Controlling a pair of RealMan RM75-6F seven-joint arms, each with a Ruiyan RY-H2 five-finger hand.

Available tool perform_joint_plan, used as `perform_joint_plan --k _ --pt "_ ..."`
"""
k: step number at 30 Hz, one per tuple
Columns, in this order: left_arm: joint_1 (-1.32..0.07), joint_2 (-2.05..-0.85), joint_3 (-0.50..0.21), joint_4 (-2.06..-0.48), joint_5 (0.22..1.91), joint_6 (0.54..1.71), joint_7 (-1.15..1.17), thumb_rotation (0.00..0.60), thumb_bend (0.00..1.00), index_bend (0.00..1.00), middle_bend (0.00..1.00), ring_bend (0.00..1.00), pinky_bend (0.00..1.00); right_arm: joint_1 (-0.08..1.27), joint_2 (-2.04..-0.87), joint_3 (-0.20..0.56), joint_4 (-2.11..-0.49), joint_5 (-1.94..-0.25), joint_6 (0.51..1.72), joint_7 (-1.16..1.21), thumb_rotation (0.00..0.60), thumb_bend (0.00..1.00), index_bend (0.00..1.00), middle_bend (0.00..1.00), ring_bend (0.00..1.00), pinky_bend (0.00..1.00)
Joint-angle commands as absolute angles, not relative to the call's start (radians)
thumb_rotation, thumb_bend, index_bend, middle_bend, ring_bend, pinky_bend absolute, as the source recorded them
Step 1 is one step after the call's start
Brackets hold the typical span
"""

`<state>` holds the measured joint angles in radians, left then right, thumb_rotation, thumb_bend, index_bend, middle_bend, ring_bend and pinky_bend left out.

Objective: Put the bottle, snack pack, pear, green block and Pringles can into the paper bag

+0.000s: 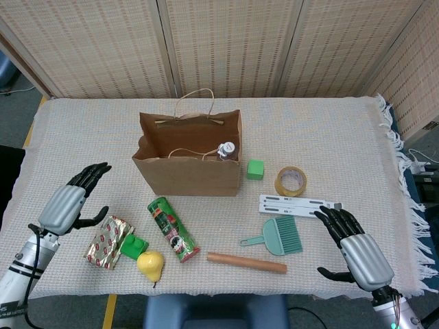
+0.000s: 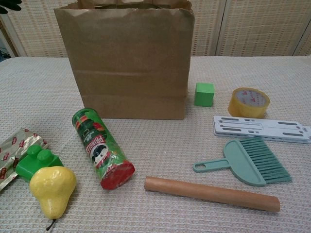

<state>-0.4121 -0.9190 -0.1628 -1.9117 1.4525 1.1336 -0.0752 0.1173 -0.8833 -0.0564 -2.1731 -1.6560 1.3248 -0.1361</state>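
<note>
Brown creased paper bag (image 1: 188, 171) holds your bottle (image 1: 226, 149); your left hand (image 1: 66, 204) and right hand (image 1: 357, 250) hang spread, empty.

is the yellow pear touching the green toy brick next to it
Touching: in the chest view the yellow pear overlaps and presses against the green toy brick, no gap.

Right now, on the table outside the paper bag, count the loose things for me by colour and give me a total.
Green: 4 (Pringles can, cube, toy block, hand brush)
Yellow: 2 (pear, tape roll)
Brown: 1 (wooden rolling pin)
Silver and red: 1 (snack pack)
White: 1 (flat plastic strip)
Total: 9
</note>
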Motion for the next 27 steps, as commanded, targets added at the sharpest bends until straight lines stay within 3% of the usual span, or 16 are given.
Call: perform_joint_plan --k 1,7,10,17,27 --pt "-0.345 -0.942 -0.014 -1.695 1.714 1.203 -0.077 0.600 0.42 0.00 0.00 0.00 0.15 0.118 -0.885 -0.057 -2.173 -1.656 1.323 -0.138 0.600 0.00 0.00 0.00 0.00 0.00" --pt "-0.381 -1.019 0.071 -1.475 1.941 1.229 -0.002 0.600 0.42 0.00 0.00 0.00 0.14 0.117 -0.886 -0.060 -2.171 -1.659 1.322 -0.138 0.600 0.00 0.00 0.00 0.00 0.00" --pt "-0.406 -1.034 0.100 -1.442 1.987 1.200 0.023 0.600 0.40 0.00 0.00 0.00 0.14 0.119 -0.885 -0.061 -2.171 -1.658 1.319 -0.138 0.600 0.00 0.00 0.00 0.00 0.00" --pt "-0.411 -1.070 0.129 -1.466 1.937 1.115 0.091 0.600 0.37 0.00 0.00 0.00 0.10 0.119 -0.881 -0.064 -2.172 -1.661 1.318 -0.129 0.600 0.00 0.00 0.00 0.00 0.00" --pt "-0.360 -1.112 0.144 -1.396 1.849 1.146 0.092 0.600 0.37 0.00 0.00 0.00 0.08 0.123 -0.877 -0.066 -2.170 -1.658 1.309 -0.121 0.600 0.00 0.00 0.00 0.00 0.00"
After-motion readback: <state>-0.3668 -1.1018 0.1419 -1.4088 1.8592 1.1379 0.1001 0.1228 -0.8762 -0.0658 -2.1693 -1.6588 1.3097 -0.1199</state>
